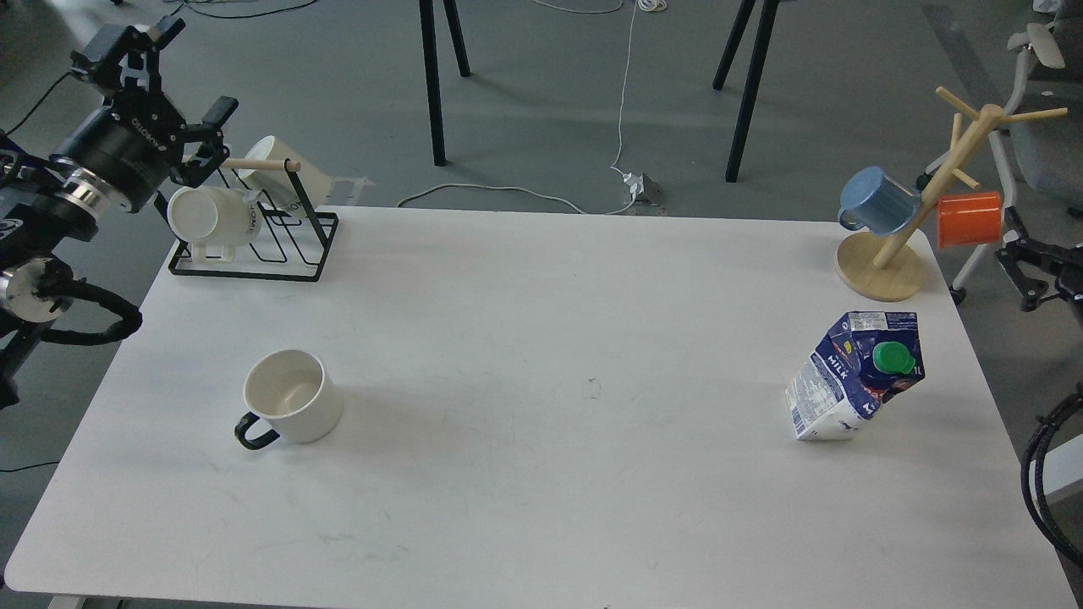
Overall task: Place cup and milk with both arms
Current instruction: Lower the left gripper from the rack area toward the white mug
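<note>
- The cup (293, 396) is seen upright on the left half of the table (541, 474), its dark handle turned toward the near-left.
- The left gripper (182, 101) is held high by the black wire rack (254, 245), fingers spread wide, nothing gripped; the cup lies nearer in and a little rightward of it.
- The milk (854, 376) stands on the right half, its long axis roughly vertical.
- Of the right gripper (1028, 266), only a dark part shows at the frame edge; its opening cannot be told.
- Judged: left arm nearer the cup, right arm nearer the milk.
</note>
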